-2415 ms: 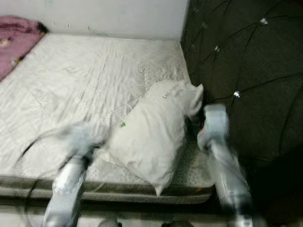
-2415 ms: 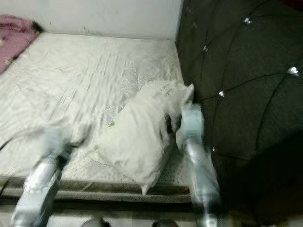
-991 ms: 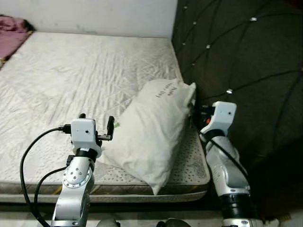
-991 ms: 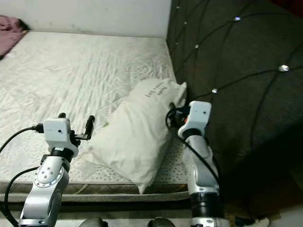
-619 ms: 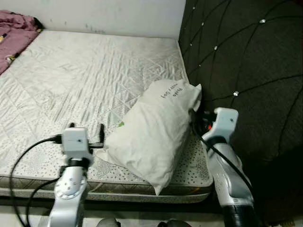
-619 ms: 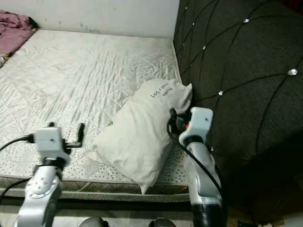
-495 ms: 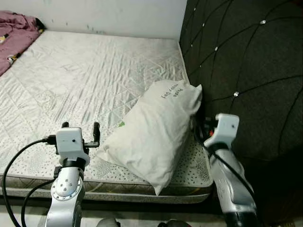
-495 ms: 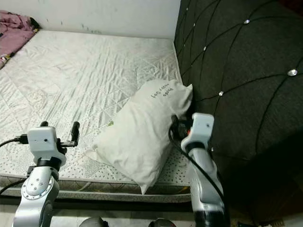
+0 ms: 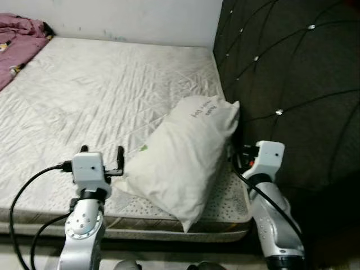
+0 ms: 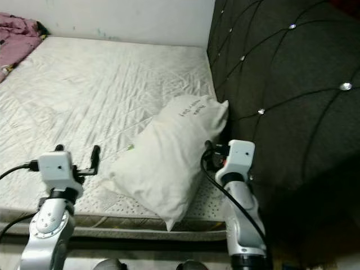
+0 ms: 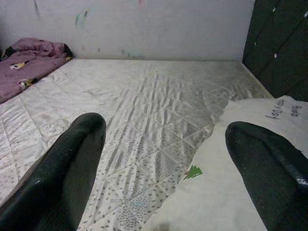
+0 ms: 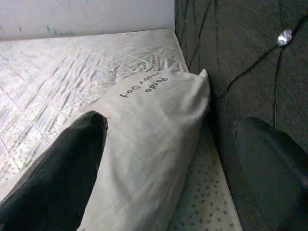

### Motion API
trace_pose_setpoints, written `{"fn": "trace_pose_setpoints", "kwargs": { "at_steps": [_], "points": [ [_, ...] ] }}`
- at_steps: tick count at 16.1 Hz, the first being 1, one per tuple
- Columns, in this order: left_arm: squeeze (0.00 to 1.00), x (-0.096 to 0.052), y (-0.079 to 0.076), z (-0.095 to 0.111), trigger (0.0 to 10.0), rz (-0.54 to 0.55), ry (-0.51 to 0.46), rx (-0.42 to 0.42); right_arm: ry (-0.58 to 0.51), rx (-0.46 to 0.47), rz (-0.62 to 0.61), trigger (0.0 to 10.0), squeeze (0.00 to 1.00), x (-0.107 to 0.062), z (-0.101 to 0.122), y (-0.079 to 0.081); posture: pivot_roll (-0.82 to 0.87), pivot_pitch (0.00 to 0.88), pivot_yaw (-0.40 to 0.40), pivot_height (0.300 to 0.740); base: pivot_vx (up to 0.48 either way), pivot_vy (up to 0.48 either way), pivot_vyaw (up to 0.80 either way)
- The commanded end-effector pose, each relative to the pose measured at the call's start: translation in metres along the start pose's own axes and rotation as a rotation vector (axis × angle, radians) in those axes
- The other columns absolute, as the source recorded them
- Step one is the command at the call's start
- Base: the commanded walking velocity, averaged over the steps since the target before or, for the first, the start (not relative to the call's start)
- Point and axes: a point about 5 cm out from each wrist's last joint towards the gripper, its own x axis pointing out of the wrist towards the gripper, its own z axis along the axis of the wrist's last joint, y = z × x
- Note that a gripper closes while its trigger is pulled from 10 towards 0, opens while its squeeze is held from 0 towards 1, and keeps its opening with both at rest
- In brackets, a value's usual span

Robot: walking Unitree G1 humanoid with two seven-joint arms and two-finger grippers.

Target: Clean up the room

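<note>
White pillow (image 9: pixel 188 152) lies between both grippers — left (image 9: pixel 102 153) and right (image 12: pixel 168 168) spread wide, empty.

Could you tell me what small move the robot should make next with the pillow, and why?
Probably ease both grippers forward onto the pillow. The left gripper sits open beside its near-left corner, the right gripper open at its headboard side, and neither is gripping it yet.

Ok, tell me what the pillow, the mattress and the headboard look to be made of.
Pillow: soft matte woven cloth, creased, with printed lettering. Mattress: quilted fabric, slightly shiny, stitched in diamonds. Headboard: dark padded upholstery, possibly velvet or faux leather, tufted with glinting studs.
</note>
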Motion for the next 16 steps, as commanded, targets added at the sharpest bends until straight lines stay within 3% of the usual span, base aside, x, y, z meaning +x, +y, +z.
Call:
{"fn": "trace_pose_setpoints", "kwargs": {
  "at_steps": [1, 16],
  "points": [
    [0.0, 0.001, -0.002, 0.005, 10.0, -0.014, -0.014, -0.005, -0.008, -0.016, -0.013, 10.0, 0.0, 0.0, 0.004, -0.003, 0.06, 0.026, -0.037, 0.74, 0.0, 0.0, -0.8],
    [0.0, 0.005, -0.006, 0.004, 10.0, -0.024, -0.003, 0.012, -0.03, -0.033, 0.061, 10.0, 0.0, 0.001, 0.007, 0.008, 0.05, 0.037, -0.038, 0.74, 0.0, 0.0, -0.05]
  ]
}}
